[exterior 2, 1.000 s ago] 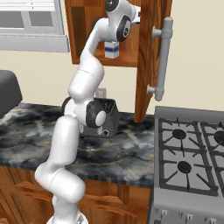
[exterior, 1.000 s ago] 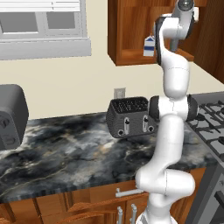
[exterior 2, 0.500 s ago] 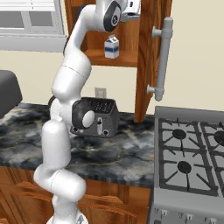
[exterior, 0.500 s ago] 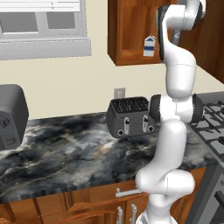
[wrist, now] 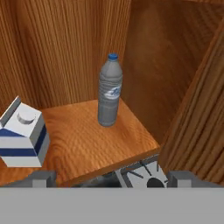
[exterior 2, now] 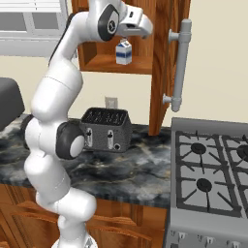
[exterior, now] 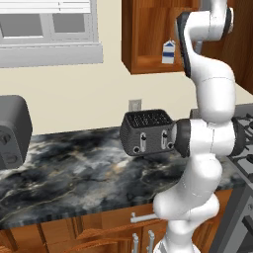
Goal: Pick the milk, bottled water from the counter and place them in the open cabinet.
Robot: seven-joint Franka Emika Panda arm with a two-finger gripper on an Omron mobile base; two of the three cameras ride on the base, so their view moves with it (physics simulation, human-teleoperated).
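Milk carton [wrist: 24, 139] stands upright on the open cabinet's shelf [wrist: 94, 146], at lower left of the hand view; white with dark blue bands, round cap on its sloped top. Bottled water [wrist: 109, 91] stands upright on the same shelf, centre of that frame, blue cap, well apart from the carton and nearer the cabinet's back corner. Hand [wrist: 111, 178] sits at the bottom of the hand view, fingers spread wide with nothing between them, just in front of the shelf's edge; a stove burner [wrist: 146, 175] shows below the shelf lip. In the right base view the carton [exterior 2: 123, 52] stands on the cabinet shelf [exterior 2: 114, 65] at upper centre, with the arm's head just above it. In the left base view the carton [exterior: 168, 52] shows at upper right, beside the arm. A dark toaster [exterior: 144, 132] sits on the marbled tabletop [exterior: 74, 173], mid-frame. Gas stove [exterior 2: 213, 174] at right of the right base view.
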